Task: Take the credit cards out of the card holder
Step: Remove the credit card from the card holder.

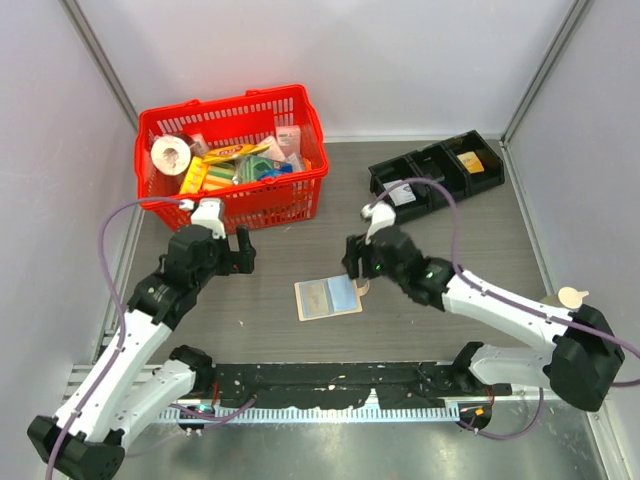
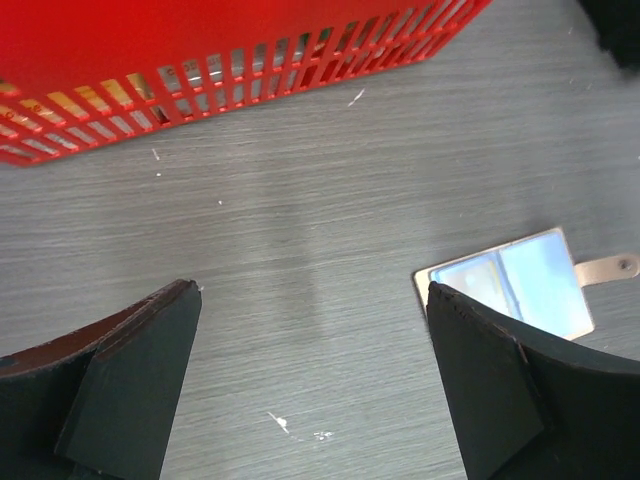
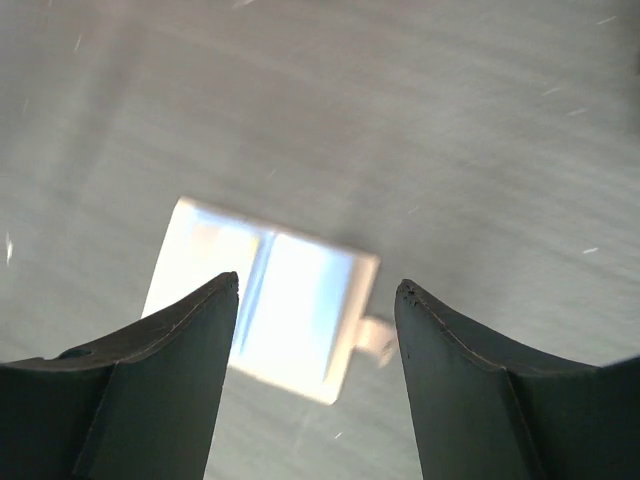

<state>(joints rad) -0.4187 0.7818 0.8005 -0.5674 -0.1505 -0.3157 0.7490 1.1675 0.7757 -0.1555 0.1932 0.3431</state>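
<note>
Lying open on grey table (image 1: 450, 240): tan folding card holder (image 1: 328, 297), blue-grey sleeves; no credit cards seen beside it, so extraction remains; right end effector (image 3: 318, 288) released above it; left end effector (image 2: 310, 300) released, apart.

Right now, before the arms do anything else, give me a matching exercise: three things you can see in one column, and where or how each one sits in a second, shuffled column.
Column one:
1. card holder
2. red basket
3. black tray

Column two:
A. far side, on the right
B. lying open and flat in the middle
C. far side, on the left, full of items

Pairs: 1-B, 2-C, 3-A
</note>
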